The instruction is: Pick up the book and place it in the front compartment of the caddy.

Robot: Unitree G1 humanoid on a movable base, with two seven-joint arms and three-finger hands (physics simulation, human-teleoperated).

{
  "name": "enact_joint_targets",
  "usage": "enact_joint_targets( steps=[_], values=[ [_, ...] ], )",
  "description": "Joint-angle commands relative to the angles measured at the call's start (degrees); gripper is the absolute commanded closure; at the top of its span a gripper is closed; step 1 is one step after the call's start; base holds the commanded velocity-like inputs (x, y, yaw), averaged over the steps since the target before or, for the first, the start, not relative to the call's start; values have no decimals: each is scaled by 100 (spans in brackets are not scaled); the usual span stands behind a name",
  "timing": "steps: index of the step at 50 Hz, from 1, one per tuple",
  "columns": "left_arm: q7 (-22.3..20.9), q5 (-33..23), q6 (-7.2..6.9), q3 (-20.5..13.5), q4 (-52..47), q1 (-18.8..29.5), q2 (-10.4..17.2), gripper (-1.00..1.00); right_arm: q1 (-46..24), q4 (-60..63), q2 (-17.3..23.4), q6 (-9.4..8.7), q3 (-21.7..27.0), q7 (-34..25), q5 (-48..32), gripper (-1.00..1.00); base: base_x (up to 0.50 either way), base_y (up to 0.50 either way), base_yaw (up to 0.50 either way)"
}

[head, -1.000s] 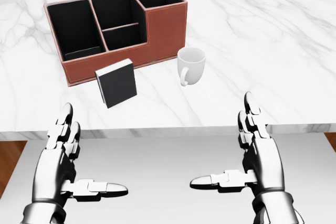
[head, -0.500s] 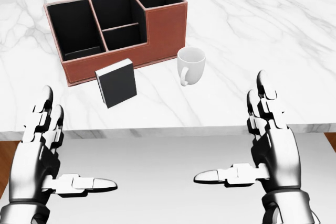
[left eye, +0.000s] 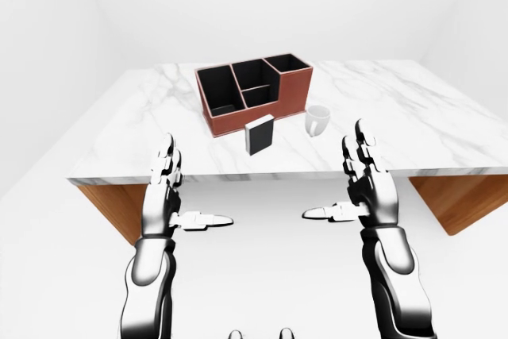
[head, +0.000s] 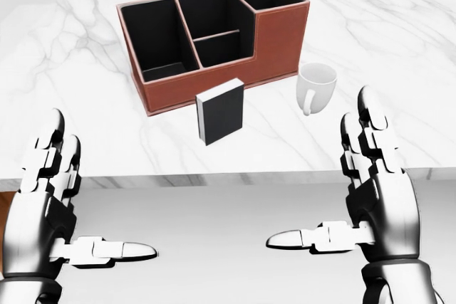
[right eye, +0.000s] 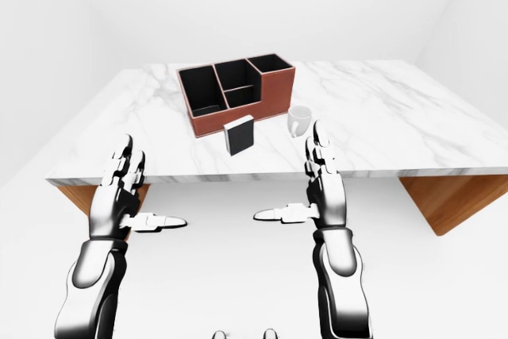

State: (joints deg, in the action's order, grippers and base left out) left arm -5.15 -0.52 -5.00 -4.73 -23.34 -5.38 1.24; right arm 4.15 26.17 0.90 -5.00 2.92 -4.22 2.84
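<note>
White, bare-walled room; white marble tabletop on a wooden base, its near edge running behind the fingers of both hands in the head view.

Whole head picture slid rightward over the past second: caddy, book and mug all carried across together, relative layout unchanged. Read as movement of the base or head, not of the things. Result: book brought close to the midline, between the two sets of fingers.

Left hand held low, short of the tabletop edge, fingers spread and upright, thumb out sideways, gripping nothing. Right hand likewise, fingers splayed and empty, tips overlapping the tabletop edge in view.

Book stood upright, up and right of the left fingers, up and left of the right fingers, just below the caddy's long wall, apparently not touching it. Mug just up-left of the right fingertips.

Probably still lining up for the approach; grasp not yet begun. Upright book judged easy to topple if nudged.
</note>
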Motion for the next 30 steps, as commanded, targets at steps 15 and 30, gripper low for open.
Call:
enact_joint_targets(
  steps=[15, 30],
  values=[
    [-5, 3, 0, 21, -36, -26, -6, -100, 88, 210, -10, 0, -82, -95, -44, -100, 9, 7, 0],
    [-15, 14, 0, 34, -193, -50, -10, -100, 42, 152, -1, 0, -62, -104, -61, -100, 50, 0, 0]
  ],
)
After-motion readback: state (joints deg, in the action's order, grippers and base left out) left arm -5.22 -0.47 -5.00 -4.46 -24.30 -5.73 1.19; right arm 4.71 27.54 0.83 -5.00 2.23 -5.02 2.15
